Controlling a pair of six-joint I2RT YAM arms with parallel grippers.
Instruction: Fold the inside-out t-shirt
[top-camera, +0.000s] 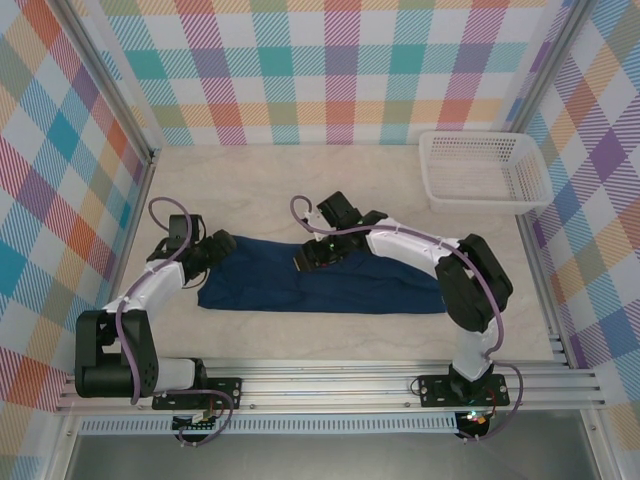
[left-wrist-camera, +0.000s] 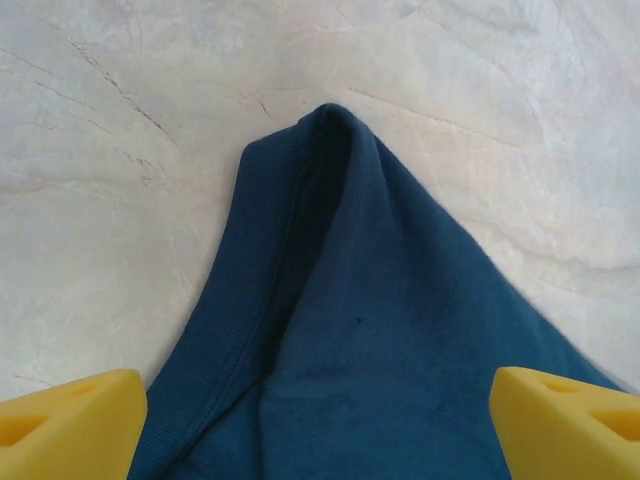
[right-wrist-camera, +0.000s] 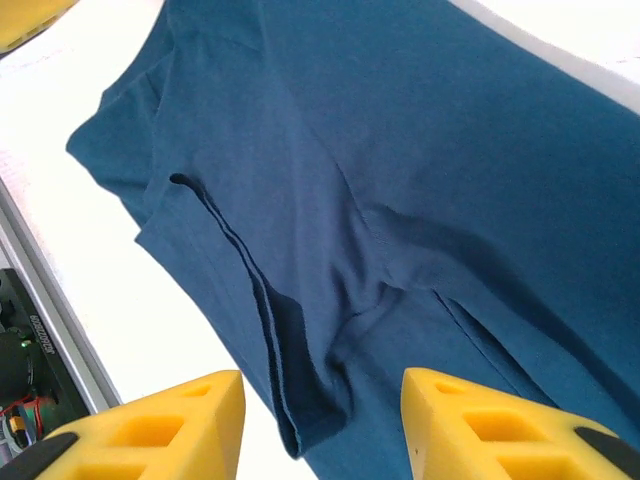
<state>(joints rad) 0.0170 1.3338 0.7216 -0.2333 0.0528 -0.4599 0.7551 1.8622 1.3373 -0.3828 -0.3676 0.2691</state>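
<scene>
T-shirt (top-camera: 320, 282) lies as long folded band across worktop (top-camera: 300, 190) middle, nearer near edge. Left end effector (top-camera: 205, 250) wide over left tip, empty. Right end effector (top-camera: 315, 255) part-spread over far hem, empty. Lift both straight up so you don't drag cloth; next fold likely needs both ends pinched.

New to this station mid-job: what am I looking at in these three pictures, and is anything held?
Two white robot arms are bolted at the near edge of the table. The overhead picture shows both: the left gripper at the left end of the dark blue t-shirt, the right gripper over its middle. The other two pictures come from a camera on each wrist; the yellow blocks are that gripper's fingers. Both grippers stand open above the cloth, holding nothing. A white basket sits far right.
</scene>
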